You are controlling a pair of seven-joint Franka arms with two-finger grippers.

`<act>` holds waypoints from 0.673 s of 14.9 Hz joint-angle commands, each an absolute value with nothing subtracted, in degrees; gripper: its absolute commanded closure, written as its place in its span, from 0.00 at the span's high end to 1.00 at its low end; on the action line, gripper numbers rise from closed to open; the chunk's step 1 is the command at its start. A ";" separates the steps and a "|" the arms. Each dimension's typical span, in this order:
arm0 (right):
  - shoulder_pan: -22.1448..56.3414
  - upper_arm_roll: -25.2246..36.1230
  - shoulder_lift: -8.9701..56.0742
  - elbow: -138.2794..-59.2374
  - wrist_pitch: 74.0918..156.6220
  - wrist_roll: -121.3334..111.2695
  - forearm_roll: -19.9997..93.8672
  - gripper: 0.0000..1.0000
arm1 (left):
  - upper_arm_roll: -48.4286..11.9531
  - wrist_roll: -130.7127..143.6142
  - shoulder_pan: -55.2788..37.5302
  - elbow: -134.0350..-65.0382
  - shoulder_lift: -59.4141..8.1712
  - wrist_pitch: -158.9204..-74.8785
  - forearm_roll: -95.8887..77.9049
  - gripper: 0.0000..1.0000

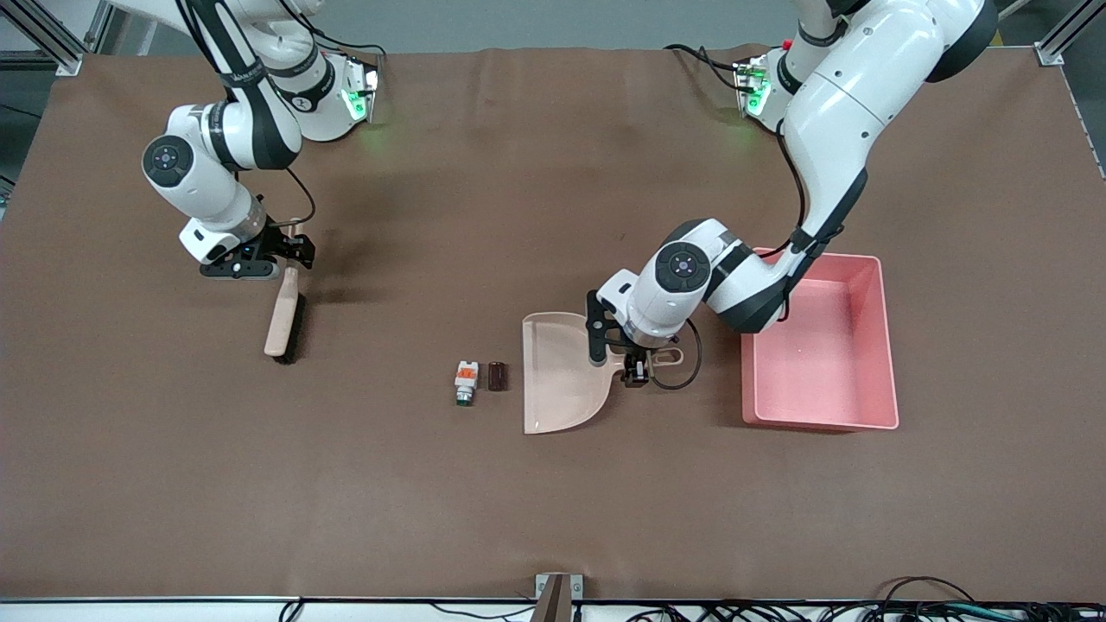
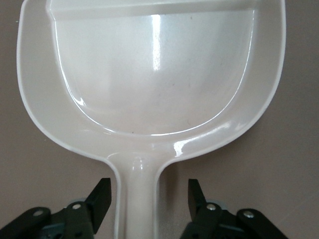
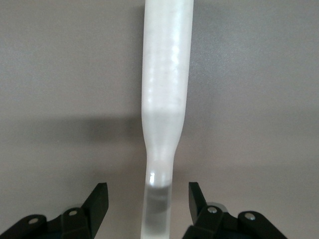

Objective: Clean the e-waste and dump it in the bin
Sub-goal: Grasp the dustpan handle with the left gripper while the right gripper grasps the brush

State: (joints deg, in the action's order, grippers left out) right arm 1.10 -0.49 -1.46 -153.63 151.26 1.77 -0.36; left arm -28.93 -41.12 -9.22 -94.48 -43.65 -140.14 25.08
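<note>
Left pincer (image 1: 624, 356) hides dustpan (image 1: 557, 380) handle; right pincer (image 1: 275, 259) straddles brush (image 1: 283, 315)

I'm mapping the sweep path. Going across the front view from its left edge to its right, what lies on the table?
Beige brush with black bristles → white blocky component with orange top → dark brown-maroon stubby cylinder → beige flat plastic dustpan → pink rectangular plastic tray.

Pink bin (image 1: 851, 354), beige dustpan (image 1: 557, 380), brown table (image 1: 553, 501) (plain, unpatterned).
</note>
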 commanded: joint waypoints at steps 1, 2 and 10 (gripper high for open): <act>1.23 -0.35 -2.38 -155.39 153.19 1.32 -0.44 0.71 | -29.00 -41.66 -9.58 -93.16 -44.47 -140.36 26.19 0.63; 1.23 -0.35 -1.59 -155.48 154.59 1.32 -0.44 0.71 | -29.00 -42.01 -9.75 -93.16 -44.47 -140.36 26.19 0.60; 0.18 -0.35 0.97 -155.39 156.36 1.32 -0.44 0.60 | -28.83 -42.28 -9.93 -92.37 -44.82 -140.36 26.19 0.38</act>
